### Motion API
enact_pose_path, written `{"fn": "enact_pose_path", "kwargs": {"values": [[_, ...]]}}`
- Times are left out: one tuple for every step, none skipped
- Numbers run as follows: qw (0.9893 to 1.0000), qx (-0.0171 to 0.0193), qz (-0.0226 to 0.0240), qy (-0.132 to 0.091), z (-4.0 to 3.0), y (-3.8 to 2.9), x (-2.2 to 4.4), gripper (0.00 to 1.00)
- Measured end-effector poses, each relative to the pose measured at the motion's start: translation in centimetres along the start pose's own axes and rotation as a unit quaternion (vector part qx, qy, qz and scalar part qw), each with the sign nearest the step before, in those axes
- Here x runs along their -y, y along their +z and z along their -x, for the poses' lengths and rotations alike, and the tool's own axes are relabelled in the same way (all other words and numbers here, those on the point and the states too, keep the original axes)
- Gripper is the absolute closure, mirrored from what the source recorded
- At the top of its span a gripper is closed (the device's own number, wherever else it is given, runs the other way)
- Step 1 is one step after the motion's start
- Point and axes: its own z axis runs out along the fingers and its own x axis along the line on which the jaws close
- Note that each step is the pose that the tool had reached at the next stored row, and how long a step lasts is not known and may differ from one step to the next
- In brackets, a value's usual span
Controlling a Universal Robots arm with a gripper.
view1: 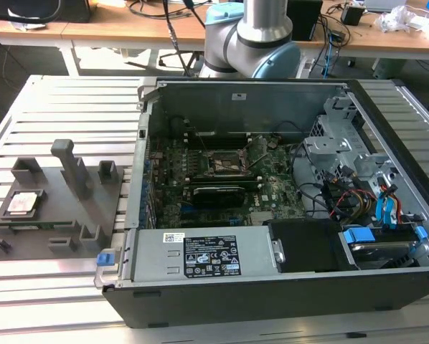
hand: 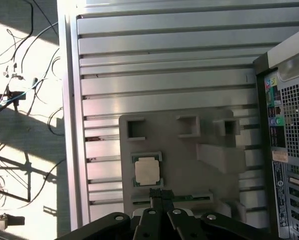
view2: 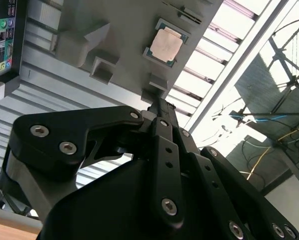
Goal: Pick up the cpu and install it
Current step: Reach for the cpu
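the gripper hangs above the grey fixture, its fingers pressed together and empty, the cpu lying there below.

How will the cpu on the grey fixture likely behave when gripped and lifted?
The cpu looks thin, flat and metal-topped, so probably rigid and light. Its shiny top may be slippery. Lying flat in a recess of the grey fixture, it is unlikely to roll or tip.

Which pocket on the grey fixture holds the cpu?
The framed pocket nearest the pincer: the shiny cpu lies flat in it. The three square pockets in the row farther off hold nothing.
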Motion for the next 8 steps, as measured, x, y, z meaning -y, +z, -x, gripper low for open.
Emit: {"fn": "enact_pose_path", "kwargs": {"values": [[1.0000, 0.0000, 0.0000, 0.000, -0.15, 0.00, 0.01, 0.89], [1.0000, 0.0000, -0.0001, 0.000, -0.42, 0.01, 0.03, 0.89], [1.0000, 0.0000, 0.0000, 0.000, -0.71, 0.05, 0.05, 0.89], [1.0000, 0.0001, 0.0001, 0.000, -0.75, 0.10, 0.06, 0.89], [1.0000, 0.0000, 0.0000, 0.000, -0.75, 0.15, 0.07, 0.89], [1.0000, -0.0001, -0.0001, 0.000, -0.76, 0.22, 0.07, 0.89], [1.0000, 0.0000, 0.0000, 0.000, -0.76, 0.30, 0.07, 0.89], [1.0000, 0.0000, 0.0000, 0.000, -0.77, 0.42, 0.08, 0.89]]}}
